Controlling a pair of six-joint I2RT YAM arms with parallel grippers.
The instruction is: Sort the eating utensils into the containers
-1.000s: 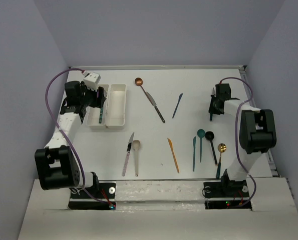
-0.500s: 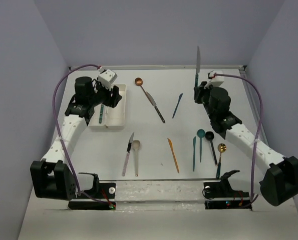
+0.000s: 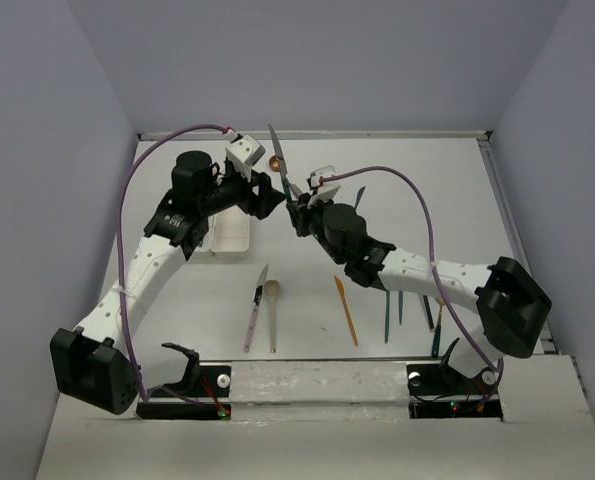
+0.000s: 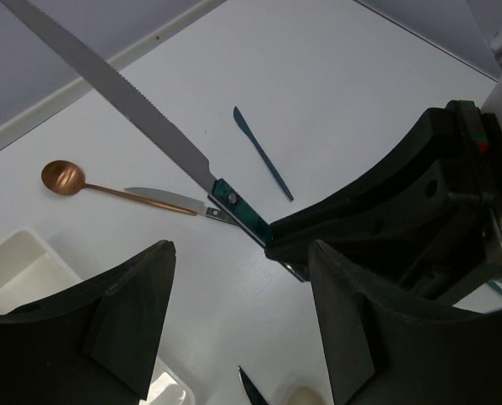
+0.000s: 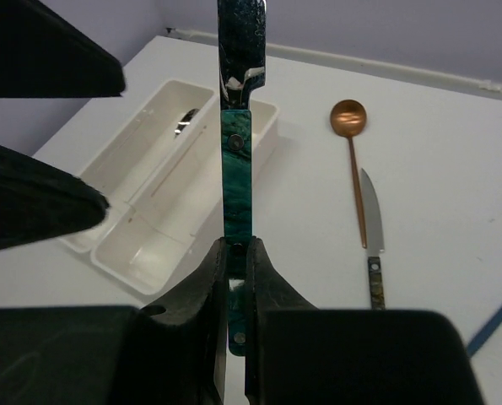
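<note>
On the white table, your two arms meet above the far middle, just right of the paired white trays; a dark utensil lies in one of them. Your left tool gapes wide with nothing between its fingers, facing the right tool, which pinches the teal-handled knife by the handle's lower end, blade raised off the table. Beyond it a copper spoon lies just beside a silver knife; an orange knife and a beige spoon rest nearer you.
</note>
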